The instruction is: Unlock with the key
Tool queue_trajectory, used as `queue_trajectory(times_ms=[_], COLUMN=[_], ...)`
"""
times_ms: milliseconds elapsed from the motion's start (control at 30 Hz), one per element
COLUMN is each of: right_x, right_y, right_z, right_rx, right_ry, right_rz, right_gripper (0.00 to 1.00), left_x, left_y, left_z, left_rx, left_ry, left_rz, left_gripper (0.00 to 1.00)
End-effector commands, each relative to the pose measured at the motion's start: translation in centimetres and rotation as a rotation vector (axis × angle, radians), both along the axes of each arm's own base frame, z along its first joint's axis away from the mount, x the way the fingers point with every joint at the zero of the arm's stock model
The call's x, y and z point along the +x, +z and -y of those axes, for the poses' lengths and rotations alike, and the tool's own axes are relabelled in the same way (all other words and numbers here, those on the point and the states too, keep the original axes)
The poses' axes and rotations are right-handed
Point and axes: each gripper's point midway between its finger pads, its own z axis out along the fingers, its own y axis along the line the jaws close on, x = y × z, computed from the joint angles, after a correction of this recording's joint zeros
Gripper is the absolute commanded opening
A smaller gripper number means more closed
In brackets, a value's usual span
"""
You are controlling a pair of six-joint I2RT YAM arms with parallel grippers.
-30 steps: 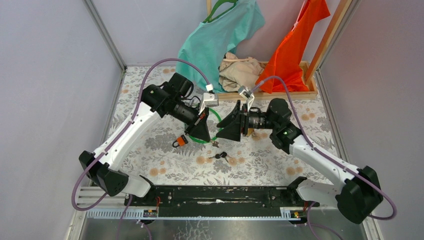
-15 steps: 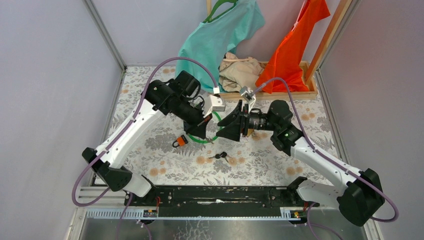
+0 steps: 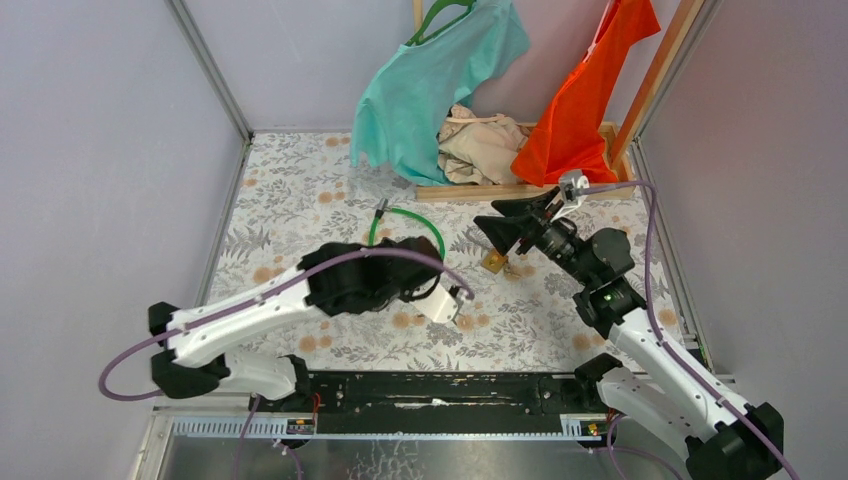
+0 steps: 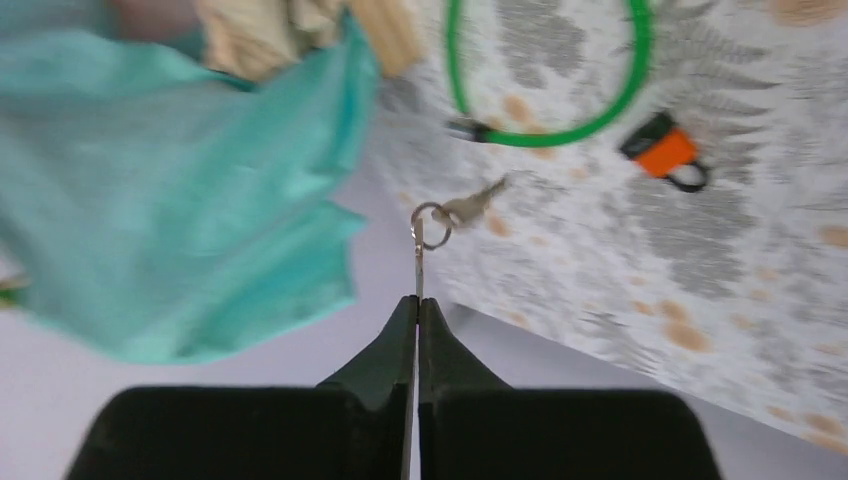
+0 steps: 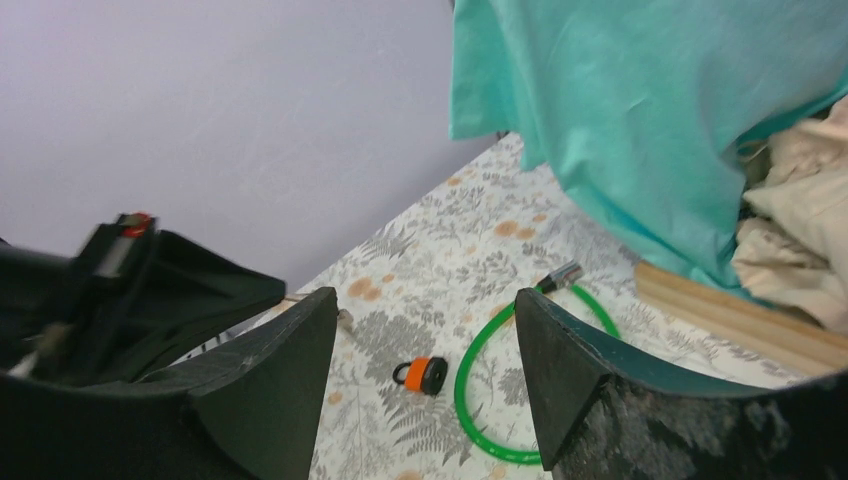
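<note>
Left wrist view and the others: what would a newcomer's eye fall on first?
First, the left gripper, shut on a thin key with a ring and second key at its end. Then the bright green cable looped on the floral table, a small orange padlock just outside it, and the teal shirt hanging at the back.

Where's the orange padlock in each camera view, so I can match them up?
Top external: not visible; the left arm may be hiding it.
Left wrist: the orange padlock is at upper right, just right of the green cable loop.
Right wrist: lower centre, just left of the cable.
Shared landmark: the green cable loop, also in the top view.
</note>
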Motion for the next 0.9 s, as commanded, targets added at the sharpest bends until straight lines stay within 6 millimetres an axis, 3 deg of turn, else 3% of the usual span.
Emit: queue_trajectory(times_ms=[0,100,200,333,400,600,733,867], right_x=[0.4,0.0,-1.0,-3.9,-5.2,-8.5,-9.1,-9.5], right_y=[2.7,2.1,2.4,3.0,3.7,6.1,6.2,6.3], right_z=[1.3,0.7,-0.4,-2.5,-3.0,-3.3,-3.0,-3.3], right_rx=[0.037,0.028,0.006,-0.032,-0.029,-0.003,-0.001,0.019], right_ry=[-0.068,-0.022,0.073,0.298,0.387,0.560,0.566,0.622], right_rz=[0.095,0.079,0.089,0.124,0.146,0.221,0.226,0.194], right_gripper=[0.72,0.72,0.72,0.76,0.77,0.76,0.77,0.75], left_x=[0.0,-0.9,-2.9,-5.5,-6.9,-8.3,-8.8,-9.6], left_y=[7.2,11.9,9.1,9.9,9.1,6.8,5.8,6.0], left_z=[2.9,5.1,4.5,6.0,6.1,5.0,5.0,5.8], left_rx=[-0.108,-0.298,-0.254,-0.462,-0.502,-0.619,-0.639,-0.672], left_ry=[-0.193,-0.292,-0.302,-0.198,-0.126,0.106,0.201,0.242], left_rz=[0.347,0.432,0.228,-0.050,-0.230,-0.652,-0.831,-0.962], left_gripper=[0.00,0.00,0.00,0.00,0.00,0.00,0.00,0.00])
